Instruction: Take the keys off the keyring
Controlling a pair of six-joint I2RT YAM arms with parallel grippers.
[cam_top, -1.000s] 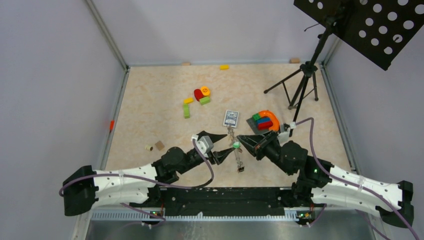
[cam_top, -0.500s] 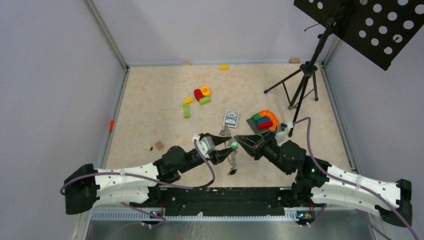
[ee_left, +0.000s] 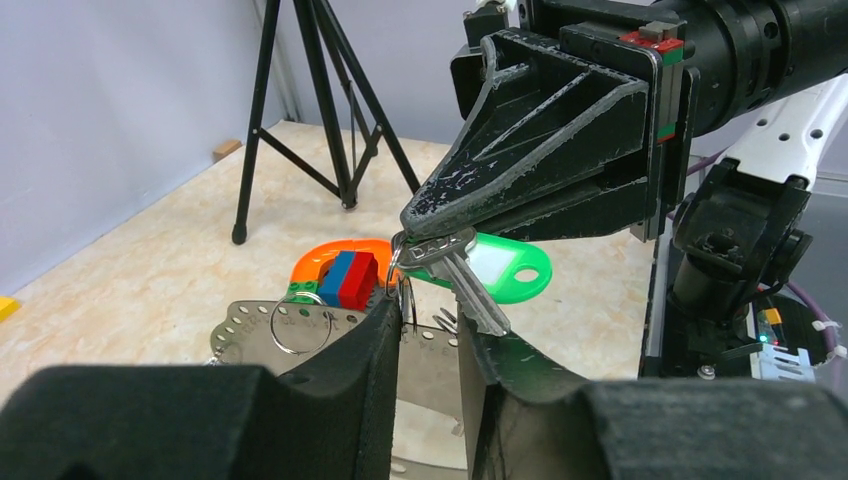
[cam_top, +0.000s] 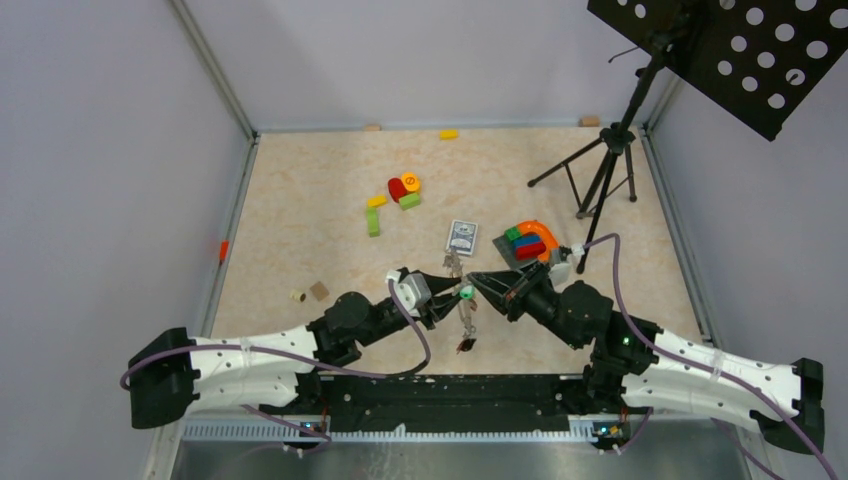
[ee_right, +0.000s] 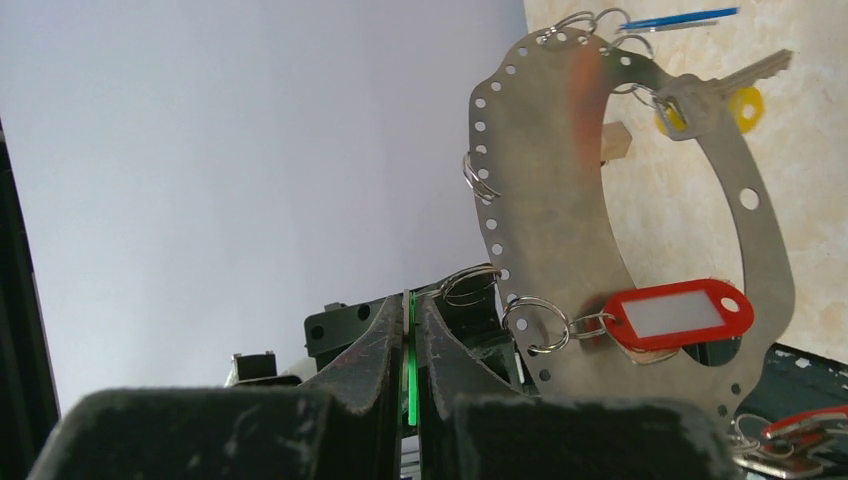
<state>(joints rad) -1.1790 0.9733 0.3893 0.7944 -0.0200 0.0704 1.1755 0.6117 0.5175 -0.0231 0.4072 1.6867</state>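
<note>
Green-tagged key (ee_left: 470, 290) clenched in my right gripper (ee_right: 410, 300).
My left gripper (ee_left: 432, 335) straddles the perforated steel keyring (ee_right: 530, 200), which hangs above the surface (cam_top: 300, 220) between both arms; whether it grasps, I cannot tell. Key's stamped lettering is unreadable; red tag (ee_right: 680, 315) label looks blank.

The fingers (ee_left: 350, 380) of the left gripper (ee_left: 432, 320) hide the lower part of the keyring (ee_left: 250, 325). The green tag (ee_right: 409, 370) shows only edge-on between the closed jaws of the right gripper (ee_right: 410, 298), and a red tag (ee_right: 810, 425) is cut off at the bottom corner. From above, the keys (cam_top: 467, 325) are too small to count.
</note>
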